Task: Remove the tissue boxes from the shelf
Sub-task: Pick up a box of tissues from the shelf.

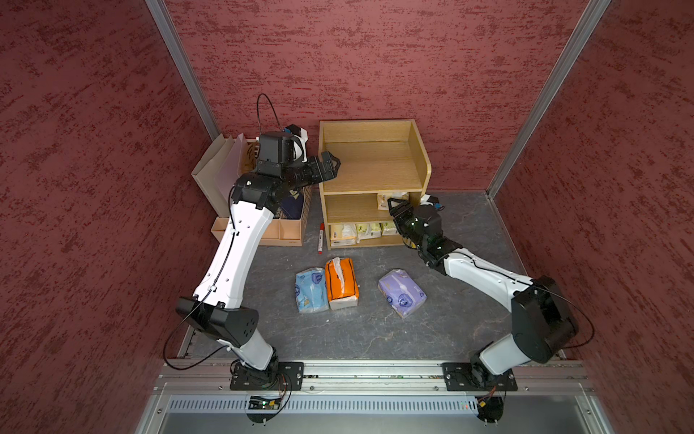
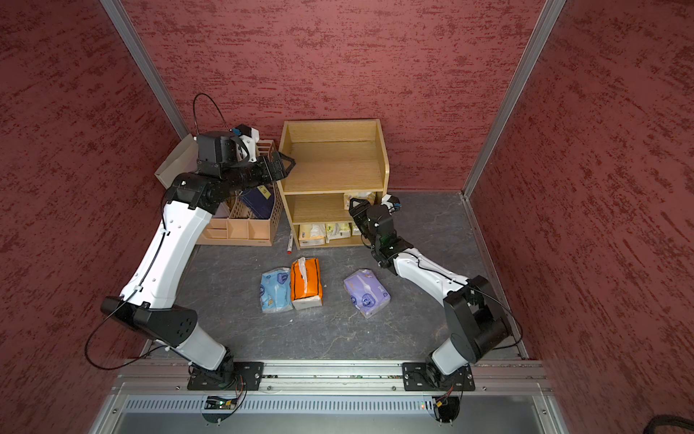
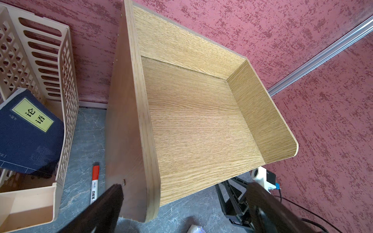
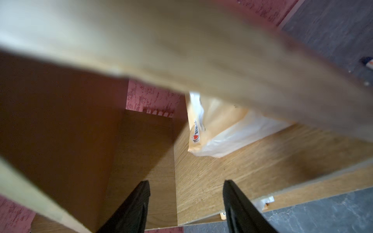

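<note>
Standing well apart with nothing between them, the jaws of the right gripper (image 4: 186, 181) point into the middle tier of the shelf (image 1: 423, 165). Their tips are over the front of that board and short of the pale yellow-orange pack (image 4: 212, 125), which lies deeper in at the end on the right arm's side and is the one thing seen on that tier. The left gripper (image 3: 185, 186) hangs raised at the shelf's top tier, by the side panel that faces the file organizer (image 1: 291, 235); its jaws are spread wide and hold nothing. On the bottom tier a row of packs stands side by side: a second pale pack (image 1: 342, 233), then yellow-green packs (image 1: 370, 230), at least two, with the right arm hiding the far end of the row. On the dark table (image 1: 375, 338) in front of the shelf lie three more. The light blue pack (image 1: 311, 289) and the orange pack (image 1: 341, 283) touch along their long sides, and white tissue sticks out of the orange one. The lilac pack (image 1: 402, 293) lies apart from them, toward the right arm's side. The beige organizer stands just beside the shelf; a navy book (image 3: 30, 131) with a yellow label leans in its slotted section, and pale folders (image 1: 219, 165) stand at its back. A red marker (image 1: 321, 238) lies on the table between organizer and shelf.
</note>
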`<act>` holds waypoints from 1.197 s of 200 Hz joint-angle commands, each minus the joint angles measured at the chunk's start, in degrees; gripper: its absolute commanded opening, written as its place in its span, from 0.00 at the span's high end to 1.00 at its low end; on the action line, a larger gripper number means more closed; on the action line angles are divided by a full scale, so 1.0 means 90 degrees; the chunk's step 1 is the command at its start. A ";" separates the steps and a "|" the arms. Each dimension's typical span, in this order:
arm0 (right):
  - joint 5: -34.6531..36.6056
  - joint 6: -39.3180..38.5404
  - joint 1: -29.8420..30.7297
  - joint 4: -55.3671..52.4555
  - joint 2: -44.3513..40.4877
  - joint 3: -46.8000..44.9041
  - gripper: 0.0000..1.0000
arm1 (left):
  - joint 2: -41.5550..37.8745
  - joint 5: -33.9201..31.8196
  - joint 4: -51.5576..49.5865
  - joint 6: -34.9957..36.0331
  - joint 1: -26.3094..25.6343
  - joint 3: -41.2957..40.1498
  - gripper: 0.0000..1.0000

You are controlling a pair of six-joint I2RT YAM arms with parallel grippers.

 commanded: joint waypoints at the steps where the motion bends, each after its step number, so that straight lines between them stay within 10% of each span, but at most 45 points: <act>1: 0.0111 -0.0108 -0.0091 -0.0063 0.0275 0.0432 0.40 | 0.0139 0.0338 0.0119 -0.0013 0.0196 0.0045 0.00; 178: 0.0490 0.0153 -0.0111 -0.0883 0.1056 0.0915 0.40 | 0.0230 0.0818 0.0447 -0.0149 0.0327 -0.0001 0.00; 239: 0.0551 0.0074 -0.0142 -0.1197 0.1193 0.1252 0.84 | 0.0041 0.0859 0.0689 -0.0316 0.0314 -0.0390 0.00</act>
